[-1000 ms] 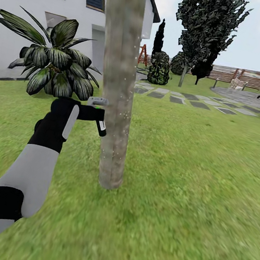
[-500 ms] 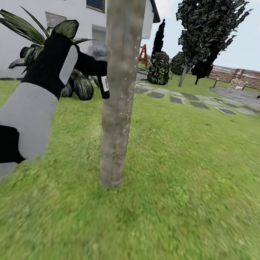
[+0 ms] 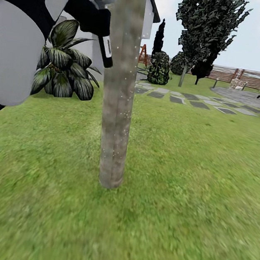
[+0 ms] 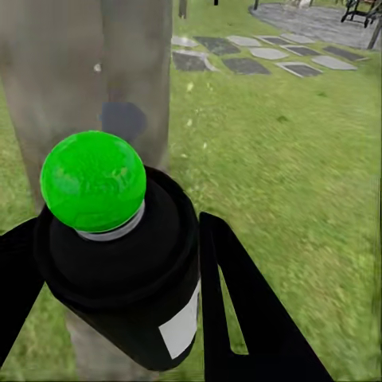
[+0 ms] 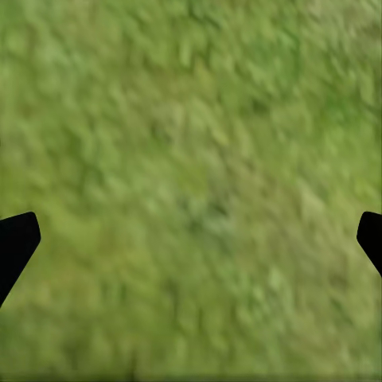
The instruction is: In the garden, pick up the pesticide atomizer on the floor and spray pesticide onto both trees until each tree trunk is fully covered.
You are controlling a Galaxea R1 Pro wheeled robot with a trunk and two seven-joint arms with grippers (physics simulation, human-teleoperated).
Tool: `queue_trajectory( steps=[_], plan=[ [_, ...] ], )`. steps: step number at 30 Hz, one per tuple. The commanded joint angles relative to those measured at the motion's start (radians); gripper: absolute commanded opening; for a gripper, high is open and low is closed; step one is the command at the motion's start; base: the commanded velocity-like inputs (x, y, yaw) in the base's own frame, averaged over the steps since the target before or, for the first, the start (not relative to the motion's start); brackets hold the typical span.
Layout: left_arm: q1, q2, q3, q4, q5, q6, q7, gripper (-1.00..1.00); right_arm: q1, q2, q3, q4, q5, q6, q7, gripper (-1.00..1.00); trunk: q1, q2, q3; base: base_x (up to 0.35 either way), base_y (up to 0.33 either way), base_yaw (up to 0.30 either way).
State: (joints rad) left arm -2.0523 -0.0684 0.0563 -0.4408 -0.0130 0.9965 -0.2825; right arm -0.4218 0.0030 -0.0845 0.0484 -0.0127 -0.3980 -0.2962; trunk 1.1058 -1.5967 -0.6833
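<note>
Head view showed the left claw [image 3: 97, 18] clamped on the spray bottle [image 3: 105, 50], held high just beside the tree trunk [image 3: 117, 103], likely to coat its upper bark; the right claw [image 5: 191, 239] hung wide apart over grass [image 5: 199, 159].

The left arm [image 3: 19, 32] has smooth light-grey shells joined by black segments; its hand [image 4: 119, 318] has flat black fingers, one slotted.

White house wall [image 3: 18, 41], stepping stones [image 3: 193, 99], slatted fence [image 3: 239, 76] — daylit lawn [image 3: 189, 177].
</note>
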Motion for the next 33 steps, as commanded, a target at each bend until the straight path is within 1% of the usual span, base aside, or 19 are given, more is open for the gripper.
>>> queue_trajectory(
  steps=[1,2,6,7,10,13,15,16,17,19,20,21,22,24,26,27,29,31,33],
  plan=[
    [-0.002,0.002,0.009,0.031,0.001,0.003,0.000,-1.00,-0.002,0.000,-0.008,0.004,-0.001,-0.010,0.002,1.00,0.000,-0.001,-0.001,0.000,0.000,0.000],
    [-0.002,0.010,0.011,0.057,0.000,0.002,0.001,-1.00,-0.002,0.000,-0.008,0.004,-0.001,-0.010,0.002,1.00,0.000,-0.001,-0.001,0.000,0.000,0.000],
    [-0.003,0.059,0.014,0.152,-0.001,-0.002,0.012,-1.00,-0.002,0.000,-0.008,0.004,-0.001,-0.010,0.002,1.00,0.000,-0.001,-0.001,0.000,0.000,0.000],
    [-0.003,0.073,0.014,0.197,-0.001,-0.005,0.020,-1.00,-0.002,0.000,-0.008,0.004,-0.001,-0.010,0.002,1.00,0.000,-0.001,-0.001,0.000,0.000,0.000],
    [-0.003,0.087,0.013,0.282,-0.002,-0.016,0.028,-1.00,-0.002,0.000,-0.008,0.004,-0.001,-0.010,0.002,1.00,0.000,-0.001,-0.001,0.000,0.000,0.000],
    [-0.003,0.096,0.013,0.332,0.000,-0.028,0.029,-1.00,-0.002,0.000,-0.008,0.004,-0.001,-0.010,0.002,1.00,0.000,-0.001,-0.001,0.000,0.000,0.000],
    [-0.003,0.091,0.013,0.375,0.002,-0.031,0.028,-1.00,-0.002,0.000,-0.008,0.004,-0.001,-0.010,0.002,1.00,0.000,-0.001,-0.001,0.000,0.000,0.000],
    [-0.003,0.081,0.014,0.388,0.004,-0.032,0.027,-1.00,-0.002,0.000,-0.008,0.004,-0.001,-0.010,0.002,1.00,0.000,-0.001,-0.001,0.000,0.000,0.000],
    [-0.003,0.057,0.014,0.399,0.004,-0.032,0.026,-1.00,-0.002,0.000,-0.008,0.004,-0.001,-0.010,0.002,1.00,0.000,-0.001,-0.001,0.000,0.000,0.000],
    [0.002,0.019,0.014,0.407,0.004,-0.034,0.025,-1.00,-0.002,0.000,-0.008,0.004,-0.001,-0.010,0.002,1.00,0.000,-0.001,-0.001,0.000,0.000,0.000],
    [0.009,0.007,0.014,0.408,0.004,-0.043,0.025,-1.00,-0.002,0.000,-0.008,0.004,-0.001,-0.010,0.002,1.00,0.000,-0.001,-0.001,0.000,0.000,0.000],
    [0.015,0.002,0.014,0.409,0.004,-0.051,0.025,-1.00,-0.002,0.000,-0.008,0.004,-0.001,-0.010,0.002,1.00,0.000,-0.001,-0.001,0.000,0.000,0.000],
    [0.040,-0.005,0.015,0.410,0.003,-0.080,0.027,-1.00,-0.002,0.000,-0.008,0.004,-0.001,-0.010,0.002,1.00,0.000,-0.001,-0.001,0.000,0.000,0.000],
    [0.072,-0.007,0.015,0.409,0.001,-0.104,0.028,-1.00,-0.002,0.000,-0.008,0.004,-0.001,-0.010,0.002,1.00,0.000,-0.001,-0.001,0.000,0.000,0.000],
    [0.101,0.000,0.014,0.409,-0.002,-0.114,0.029,-1.00,-0.002,0.000,-0.008,0.004,-0.001,-0.010,0.002,1.00,0.000,-0.001,-0.001,0.000,0.000,0.000],
    [0.128,0.013,0.013,0.409,-0.003,-0.122,0.029,-1.00,-0.002,0.000,-0.008,0.004,0.000,-0.010,0.002,1.00,0.000,-0.001,-0.001,0.000,0.000,0.000],
    [0.171,0.038,0.013,0.409,-0.006,-0.162,0.029,-1.00,-0.002,0.000,-0.008,0.004,0.000,-0.010,0.002,1.00,0.000,-0.001,-0.001,0.000,0.000,0.000],
    [0.205,0.050,0.012,0.409,-0.013,-0.187,0.029,-1.00,-0.002,0.000,-0.008,0.004,0.000,-0.010,0.002,1.00,0.000,-0.001,-0.001,0.000,0.000,0.000],
    [0.267,0.056,0.011,0.410,-0.017,-0.224,0.029,-1.00,-0.002,0.000,-0.008,0.004,0.001,-0.010,0.002,1.00,0.000,-0.001,-0.001,0.000,0.000,0.000]
  ],
)
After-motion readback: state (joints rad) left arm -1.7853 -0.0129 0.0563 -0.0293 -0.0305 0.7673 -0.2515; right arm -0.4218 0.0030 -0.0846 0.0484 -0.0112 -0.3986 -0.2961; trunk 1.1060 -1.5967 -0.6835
